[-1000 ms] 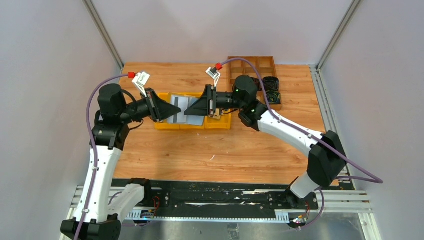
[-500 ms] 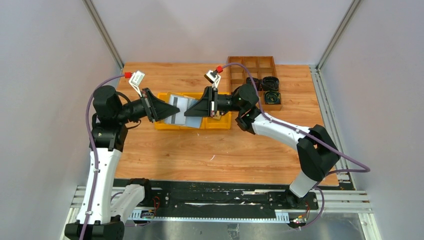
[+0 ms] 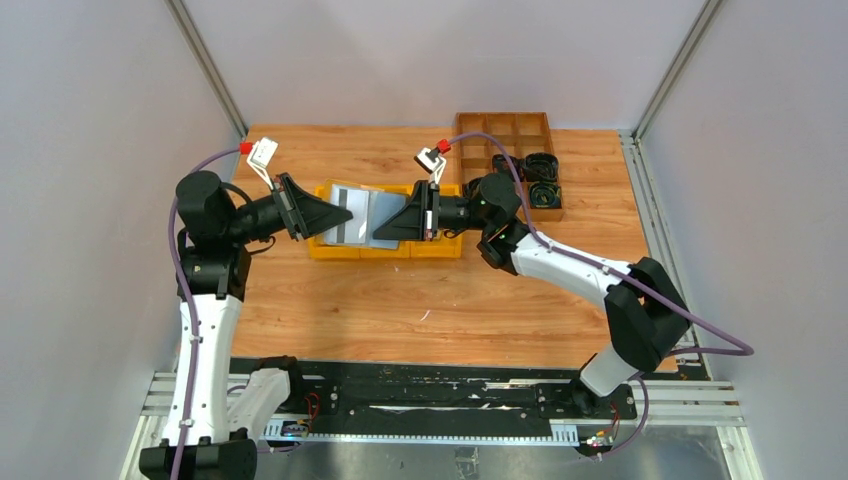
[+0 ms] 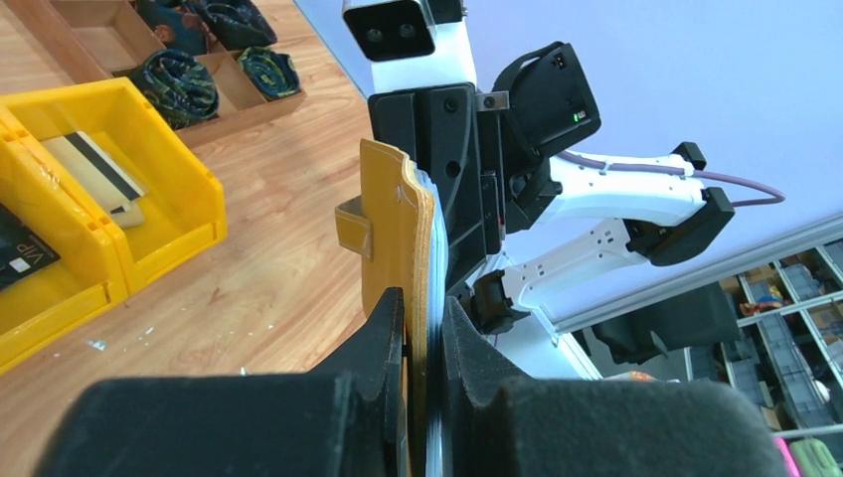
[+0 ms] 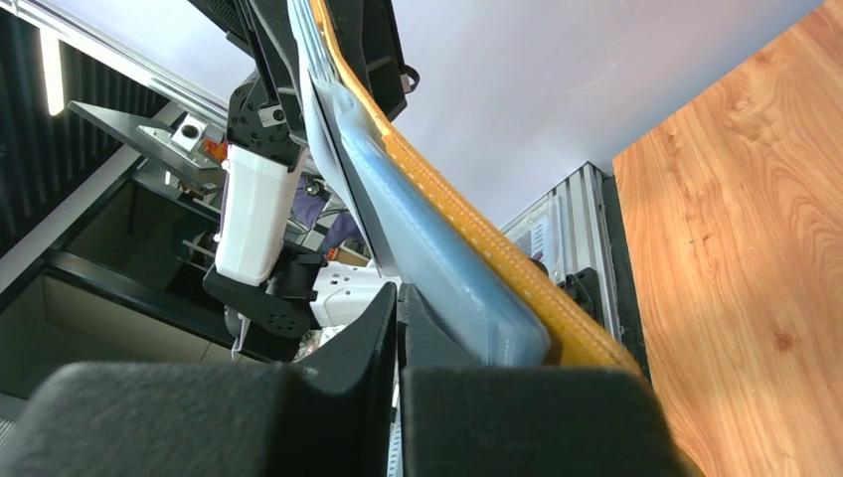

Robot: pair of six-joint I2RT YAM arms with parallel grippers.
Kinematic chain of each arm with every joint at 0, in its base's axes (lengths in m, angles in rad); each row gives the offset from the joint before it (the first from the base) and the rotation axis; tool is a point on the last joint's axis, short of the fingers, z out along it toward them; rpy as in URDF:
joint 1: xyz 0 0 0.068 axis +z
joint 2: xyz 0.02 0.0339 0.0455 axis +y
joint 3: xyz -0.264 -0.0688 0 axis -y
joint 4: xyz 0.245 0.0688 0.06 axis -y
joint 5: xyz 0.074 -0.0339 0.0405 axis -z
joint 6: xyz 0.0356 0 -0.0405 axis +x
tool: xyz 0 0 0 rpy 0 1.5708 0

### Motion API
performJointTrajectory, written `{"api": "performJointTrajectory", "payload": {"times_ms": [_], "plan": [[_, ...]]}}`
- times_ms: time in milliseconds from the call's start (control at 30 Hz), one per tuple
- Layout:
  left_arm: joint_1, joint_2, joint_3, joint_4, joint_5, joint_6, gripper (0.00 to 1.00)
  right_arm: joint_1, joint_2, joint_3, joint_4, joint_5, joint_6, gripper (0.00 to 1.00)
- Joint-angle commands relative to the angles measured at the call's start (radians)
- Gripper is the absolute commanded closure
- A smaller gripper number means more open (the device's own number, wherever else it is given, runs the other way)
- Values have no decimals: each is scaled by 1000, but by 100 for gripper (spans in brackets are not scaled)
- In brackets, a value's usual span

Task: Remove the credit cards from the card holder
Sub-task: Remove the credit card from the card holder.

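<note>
Top external view: the wooden tabletop (image 3: 420, 300) takes most of the frame, and the left arm (image 3: 203, 300) and right arm (image 3: 575, 268) reach from its near edge toward the far middle. A row of yellow bins (image 3: 385, 253) sits there. A brown compartment tray (image 3: 505, 130) lies at the far right corner, with dark rolled bundles (image 3: 540, 165) in its nearer cells. The card holder (image 3: 362, 212) is held in the air above the bins, between the two grippers, its shiny silver-grey face turned up to this camera. The left gripper (image 3: 335, 215) has it by the left end and the right gripper's fingertips reach in to its middle. In the left wrist view the left gripper's jaws are pinching the mustard-tan holder edge-on, with the holder standing upright and a small tan tab jutting from its outer face. In the right wrist view the right gripper's jaws are pressed almost together on a thin pale edge at the holder's silver side, beside the stitched tan rim; whether that edge is a card cannot be told. Two credit cards lie in the bins below, seen from the left wrist: a beige card with a dark stripe (image 4: 94, 169) in one compartment and, in the next, a black card (image 4: 20, 253) printed with "VIP" in pale letters.
</note>
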Motion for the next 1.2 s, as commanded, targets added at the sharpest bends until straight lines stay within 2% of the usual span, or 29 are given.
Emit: {"api": "performJointTrajectory", "payload": {"times_ms": [0, 67, 200, 333, 533, 700, 933, 1000, 1033, 1067, 1167], "plan": [[4, -30, -16, 49, 13, -29, 87, 5, -37, 13, -42, 9, -68, 85], [4, -39, -35, 68, 5, -41, 88, 16, -36, 35, -39, 6, -75, 73], [4, -47, -43, 77, -2, -50, 88, 24, -15, 67, -52, 5, -76, 66], [4, -56, -52, 90, -7, -58, 88, 30, 19, 85, 17, 2, -21, 64], [4, -60, -54, 97, -16, -66, 88, 53, 55, 126, 26, -8, -22, 60], [4, -68, -66, 126, -26, -92, 86, 64, 80, 137, 46, -11, -1, 62], [4, -77, -88, 149, -27, -108, 79, 67, 102, 147, 70, -4, 36, 85], [4, -80, -94, 151, -38, -102, 78, 67, 105, 150, 60, 6, 39, 81], [4, -84, -97, 149, -50, -97, 77, 67, 107, 150, 36, 12, 34, 71], [4, -89, -101, 148, -64, -91, 77, 67, 106, 151, 16, 18, 23, 67], [4, -112, -103, 131, -110, -50, 77, 70, 95, 151, -57, 45, -23, 72]]}}
